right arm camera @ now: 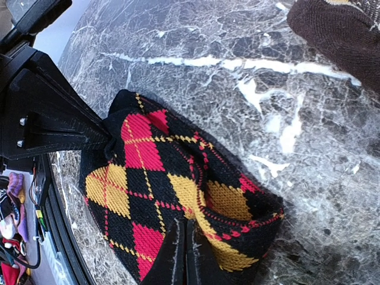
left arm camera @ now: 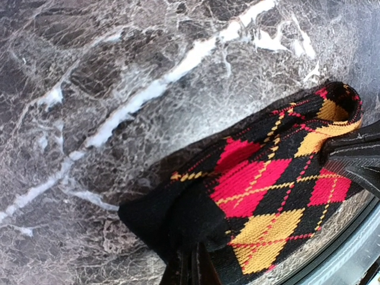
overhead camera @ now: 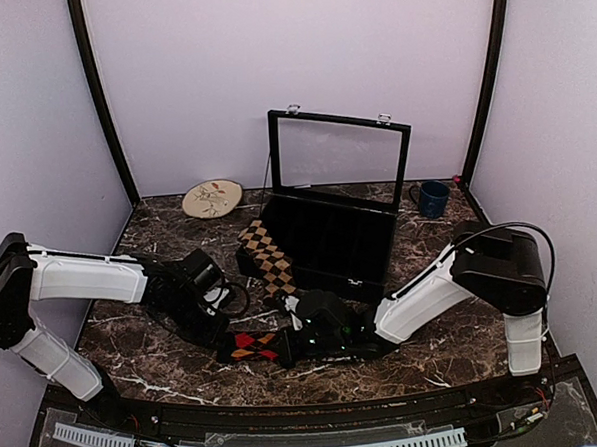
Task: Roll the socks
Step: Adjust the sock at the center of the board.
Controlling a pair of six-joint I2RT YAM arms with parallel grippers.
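The red, orange and black argyle sock (overhead camera: 253,346) lies bunched near the table's front edge. My left gripper (overhead camera: 222,335) is shut on its black toe end (left arm camera: 172,214), at the sock's left. My right gripper (overhead camera: 291,344) is shut on its open cuff edge (right arm camera: 214,202), at the sock's right. The sock shows in the left wrist view (left arm camera: 267,190) and the right wrist view (right arm camera: 154,190). The tan-brown and black argyle sock (overhead camera: 268,257) hangs behind, over the case's front-left edge; its dark end shows in the right wrist view (right arm camera: 338,29).
A black case (overhead camera: 329,237) with its glass lid (overhead camera: 337,151) raised stands mid-table. A round patterned plate (overhead camera: 212,198) lies at the back left. A blue mug (overhead camera: 433,198) stands at the back right. The table's front rim (left arm camera: 350,255) runs close by the sock.
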